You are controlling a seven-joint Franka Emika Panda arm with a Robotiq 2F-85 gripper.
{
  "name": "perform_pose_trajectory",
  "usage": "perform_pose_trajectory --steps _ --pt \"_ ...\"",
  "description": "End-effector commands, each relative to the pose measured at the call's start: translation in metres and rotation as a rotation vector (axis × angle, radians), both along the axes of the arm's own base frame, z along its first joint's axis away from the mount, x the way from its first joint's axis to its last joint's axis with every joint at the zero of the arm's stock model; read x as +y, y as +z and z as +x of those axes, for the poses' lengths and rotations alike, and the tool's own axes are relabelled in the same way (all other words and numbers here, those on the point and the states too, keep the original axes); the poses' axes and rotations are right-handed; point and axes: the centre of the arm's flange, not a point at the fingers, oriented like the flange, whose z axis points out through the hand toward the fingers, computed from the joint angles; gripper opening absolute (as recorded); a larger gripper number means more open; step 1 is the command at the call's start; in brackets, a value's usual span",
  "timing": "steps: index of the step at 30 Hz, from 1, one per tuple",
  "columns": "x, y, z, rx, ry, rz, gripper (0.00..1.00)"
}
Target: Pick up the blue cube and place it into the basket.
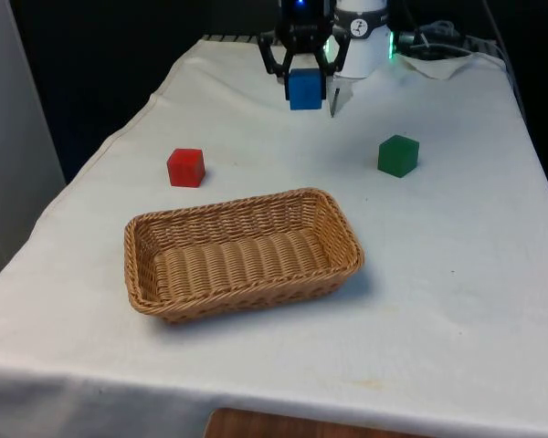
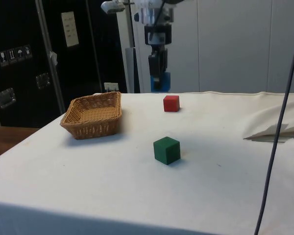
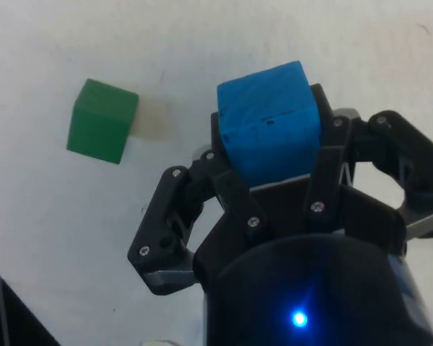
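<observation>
The gripper (image 1: 305, 84) grips the blue cube (image 1: 304, 89) aloft, lifted clear; carrying it to the basket (image 1: 240, 279) remains

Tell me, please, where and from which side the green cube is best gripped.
Take the green cube by two opposite upright faces, coming straight down from above. It sits flat on the white cloth with its top free, and the red cube and basket stand well apart. The gripper would first have to drop the blue cube it holds.
</observation>
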Motion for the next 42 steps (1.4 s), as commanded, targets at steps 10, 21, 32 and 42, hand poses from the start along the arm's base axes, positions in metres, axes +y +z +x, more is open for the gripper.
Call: perform_pose_trajectory --steps 10,21,32,42 --pt "0.009 0.006 0.024 0.004 -0.004 -0.011 0.00" --pt "0.020 0.005 0.054 -0.006 -0.027 -0.019 0.00" --pt "0.029 0.006 0.082 -0.023 -0.048 -0.028 0.00" --pt "0.036 0.008 0.107 -0.049 -0.058 -0.031 0.00"
